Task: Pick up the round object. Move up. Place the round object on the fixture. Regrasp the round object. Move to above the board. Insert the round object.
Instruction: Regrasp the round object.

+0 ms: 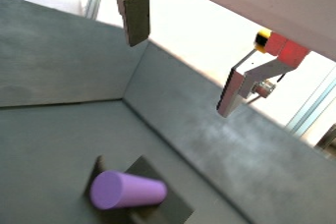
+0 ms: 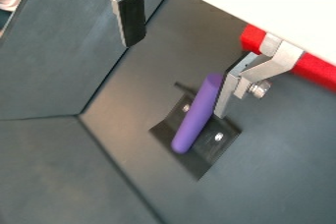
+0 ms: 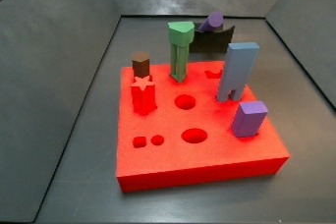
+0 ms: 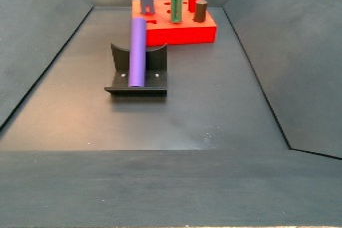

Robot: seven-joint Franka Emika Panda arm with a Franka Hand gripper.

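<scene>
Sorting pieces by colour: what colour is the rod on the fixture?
Purple; the rod on the fixture shows best in a side view.

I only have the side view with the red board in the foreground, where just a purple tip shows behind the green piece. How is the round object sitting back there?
Observer: The purple cylinder rests lengthwise on the fixture, apart from the red board.
Operator: Thank you. Where is the gripper?
Observer: In both wrist views the gripper hangs above the cylinder without touching it.
Operator: Is it open?
Observer: Yes, it is open and empty. Nothing sits between its fingers.
</scene>
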